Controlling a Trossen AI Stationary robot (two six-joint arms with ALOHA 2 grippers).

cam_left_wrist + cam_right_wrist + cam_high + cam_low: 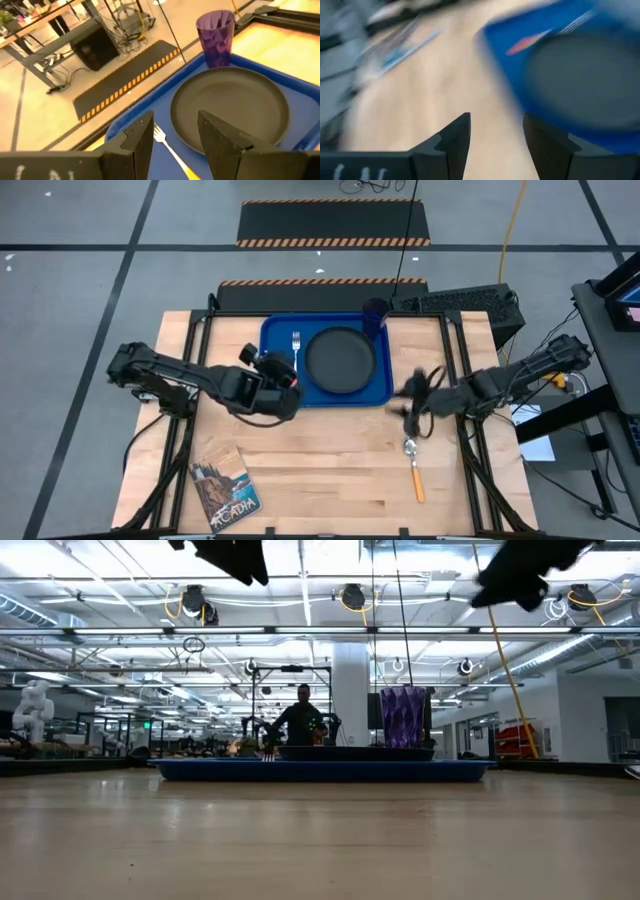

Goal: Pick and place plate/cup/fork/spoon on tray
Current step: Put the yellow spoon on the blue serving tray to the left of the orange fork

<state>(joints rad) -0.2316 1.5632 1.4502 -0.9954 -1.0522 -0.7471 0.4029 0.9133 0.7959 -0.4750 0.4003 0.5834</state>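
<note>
The blue tray [275, 335] lies at the table's far middle. On it rest the black plate [340, 360], the purple cup [375, 314] at its far right corner, and the fork [297, 352] left of the plate. The spoon [413, 470] lies on the wood at the near right, its bowl toward the tray. My left gripper [175, 137] is open and empty above the tray's left part, over the fork [167, 145]. My right gripper [496, 135] is open and empty, above the table just right of the tray and beyond the spoon.
A small picture booklet [223, 488] lies at the table's near left corner. A dark box [460, 305] stands off the far right edge. Bare wood spans the near middle [320, 470]. A person [302, 715] shows far behind the table.
</note>
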